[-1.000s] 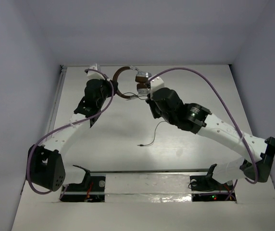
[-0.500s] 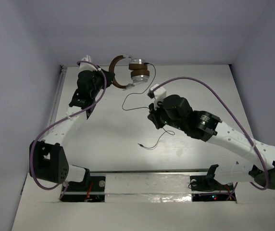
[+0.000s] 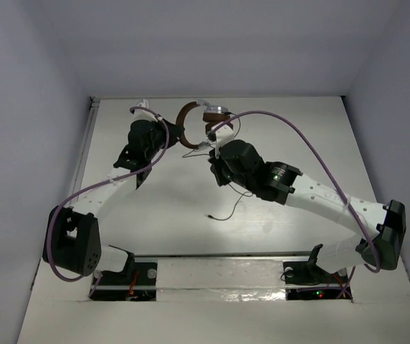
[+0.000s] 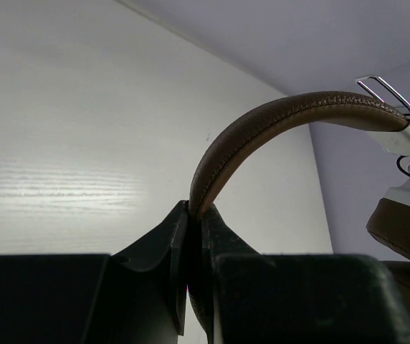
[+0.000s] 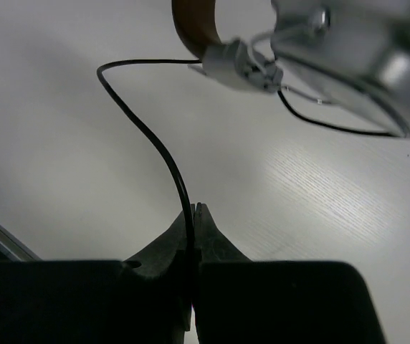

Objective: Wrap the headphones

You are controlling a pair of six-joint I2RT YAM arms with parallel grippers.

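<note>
On the left, the left arm reaches out from its base toward the far middle of the white table. At its tip the left gripper is nearly shut, its two black fingers pinching the brown headband edge-on. From the wrist view the band rises out of that pinch and arches up and over to the right, ending in a silver slider and thin wire frame above a brown ear pad.

So the headphones sit just beyond the left gripper's fingertips and to its right, near the back edge of the table. They look to be held up off the surface rather than lying on it. The silver ear cup is on the right end of the band.

Just to the near side of the cups is the right gripper. Its fingers are pressed together on the thin dark cord. The cord leaves the headphones beside the silver cup, swings out to the left in a loop and drops straight into that pinch. From overhead, the loose tail of the cord trails from under the right gripper toward the near side and lies on the table, ending in a small plug.

Further right, the right arm stretches back to its base, with a purple cable arcing above it.
</note>
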